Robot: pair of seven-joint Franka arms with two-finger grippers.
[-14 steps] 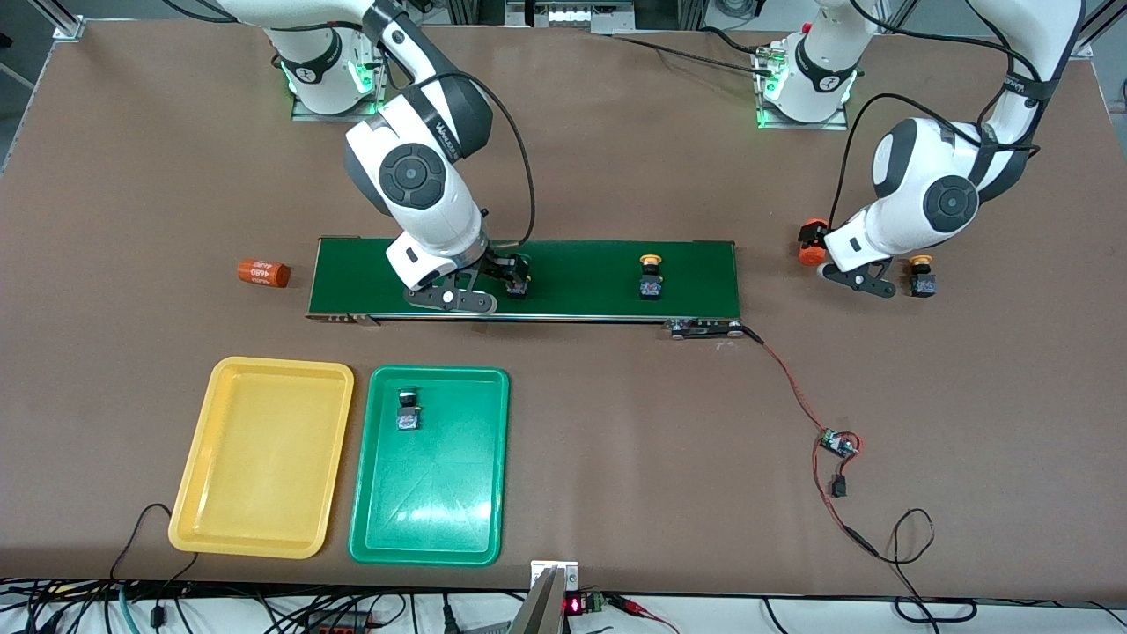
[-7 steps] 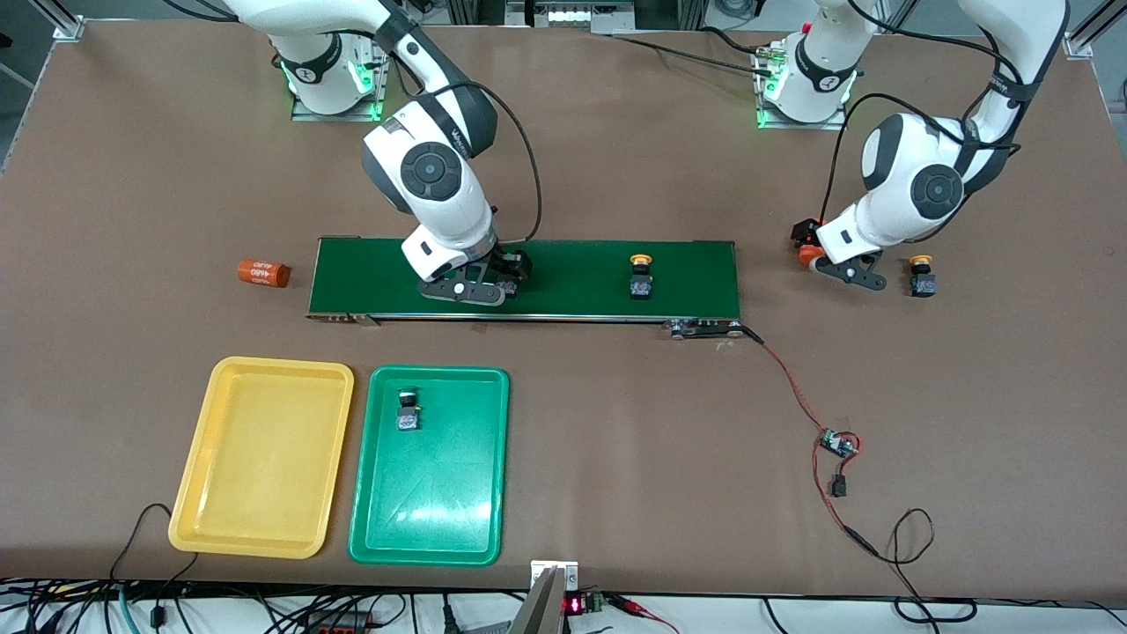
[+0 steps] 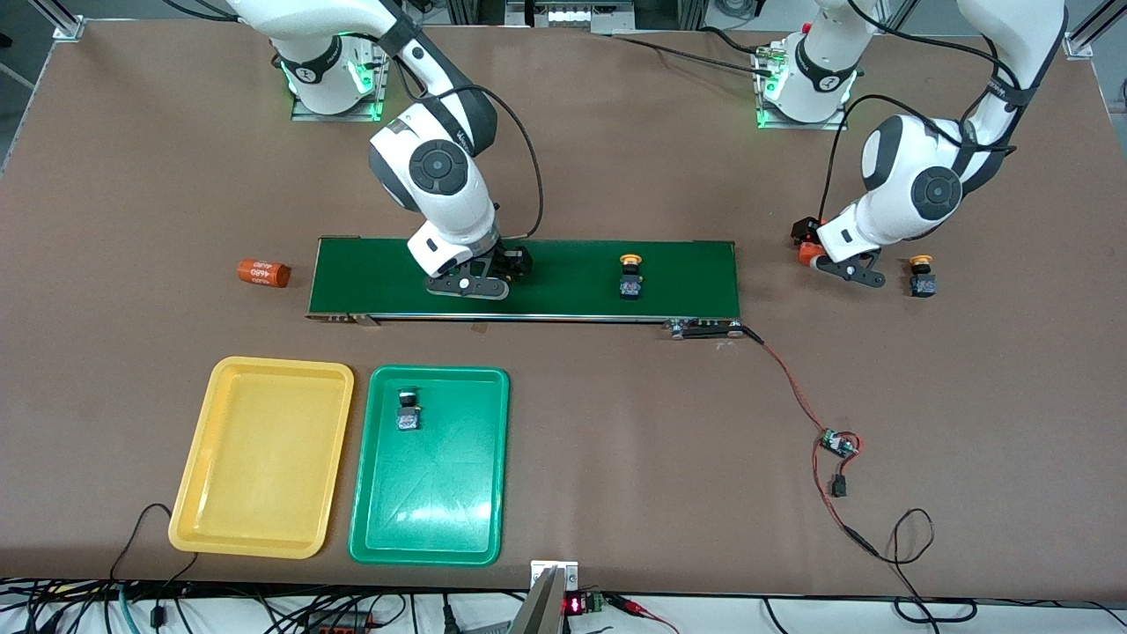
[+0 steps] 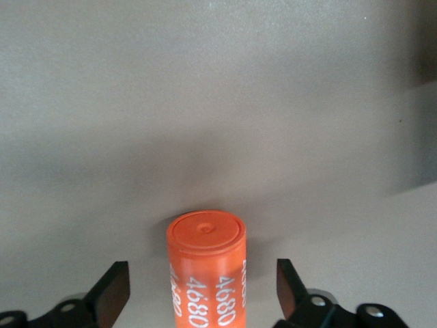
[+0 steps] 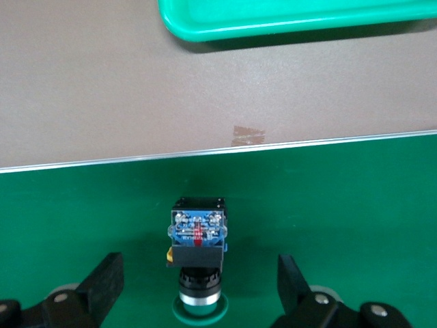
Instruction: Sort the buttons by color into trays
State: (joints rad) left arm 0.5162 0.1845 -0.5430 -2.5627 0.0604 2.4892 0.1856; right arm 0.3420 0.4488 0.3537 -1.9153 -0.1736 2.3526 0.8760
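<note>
On the conveyor belt (image 3: pixel 528 280), the right end effector (image 3: pixel 480 283) straddles a green button (image 5: pixel 197 263), fingers spread. Left end effector (image 4: pixel 203 301), released, flanks an orange 4680 cylinder (image 4: pixel 205 270). Light, rigid: pinch its blocky body.

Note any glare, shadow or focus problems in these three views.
Front view: sharp, with pale glare streaks on the glossy green plastic tray. Left wrist view: soft focus, a dark shadow on the table around the orange "4680" cylinder. Right wrist view: crisp on the green-capped push-button switch, a bright glint along the green conveyor belt edge.
</note>
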